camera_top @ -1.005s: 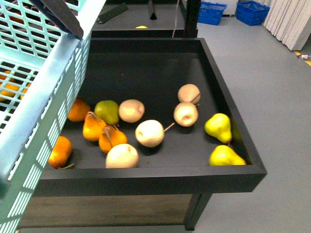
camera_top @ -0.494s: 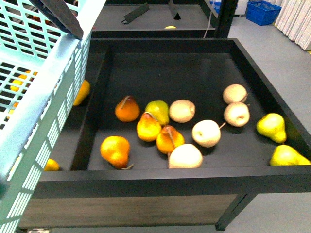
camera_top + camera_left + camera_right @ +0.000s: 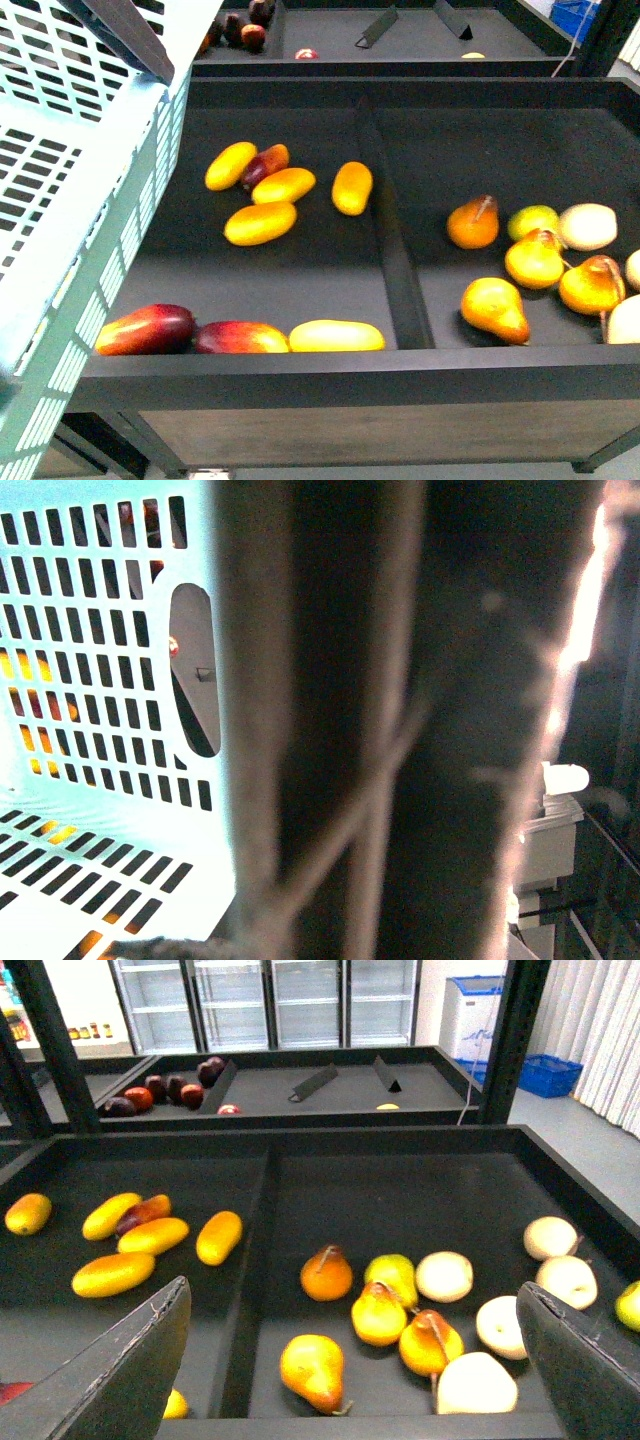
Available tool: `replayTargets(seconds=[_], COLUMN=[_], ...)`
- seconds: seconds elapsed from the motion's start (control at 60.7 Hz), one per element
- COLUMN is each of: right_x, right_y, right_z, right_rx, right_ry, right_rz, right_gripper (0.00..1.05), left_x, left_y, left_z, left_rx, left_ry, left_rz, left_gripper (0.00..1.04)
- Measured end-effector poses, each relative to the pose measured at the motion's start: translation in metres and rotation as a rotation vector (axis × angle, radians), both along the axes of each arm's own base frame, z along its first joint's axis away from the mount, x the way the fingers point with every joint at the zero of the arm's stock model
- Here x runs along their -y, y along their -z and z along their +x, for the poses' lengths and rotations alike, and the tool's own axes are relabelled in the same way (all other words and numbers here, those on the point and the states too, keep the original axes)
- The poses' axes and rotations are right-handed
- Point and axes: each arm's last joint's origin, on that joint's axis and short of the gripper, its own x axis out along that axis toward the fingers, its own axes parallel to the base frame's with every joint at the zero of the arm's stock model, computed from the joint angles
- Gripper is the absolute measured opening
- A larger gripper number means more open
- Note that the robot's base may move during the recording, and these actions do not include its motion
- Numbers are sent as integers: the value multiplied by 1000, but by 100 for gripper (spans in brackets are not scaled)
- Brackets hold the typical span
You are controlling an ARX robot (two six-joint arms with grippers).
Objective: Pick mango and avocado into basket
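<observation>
Swinging left since half a second ago, the front view has carried the pears (image 3: pixel 530 260) from the middle of the frame to its right side, and a compartment of mangoes now fills the centre and left. A raised divider (image 3: pixel 392 250) in the black display bin (image 3: pixel 330 385) parts the two lots. At the lower left of the frame, against the bin's near wall, lies the mango (image 3: pixel 148 329), dark red blending to orange, touching a second red mango (image 3: pixel 240 338) to its right, and that one meets a yellow mango (image 3: pixel 336 336). Higher up, a cluster of yellow mangoes (image 3: pixel 260 222) surrounds a darker red mango (image 3: pixel 265 163). The basket (image 3: pixel 90 170), light teal with slotted sides, tilts across the whole left edge, the left gripper's dark finger (image 3: pixel 125 35) at the upper left. In the right wrist view the right gripper (image 3: pixel 352 1300) stands spread wide with nothing between its two dark fingers (image 3: pixel 130 1370), hanging above the bin. The left wrist view shows the basket's slotted wall at left and blurred dark shapes across the middle, so whether the left gripper is spread or pressed together cannot be told.
</observation>
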Motion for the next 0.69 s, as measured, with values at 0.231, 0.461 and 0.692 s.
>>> replayTargets(seconds=[0.231,0.461,0.692], right_x=[0,0,0], right_y=[0,0,0], right_z=[0,0,0], right_rx=[-1,-1,-1], right_ry=[0,0,-1], right_rz=[0,0,-1], right_gripper=[96,96,96], left_x=[0,0,0], left_y=[0,0,0], left_z=[0,0,0], left_rx=[1,1,0], left_ry=[-3,-2,-2], left_rz=[0,-1,1], left_gripper=[11,11,11])
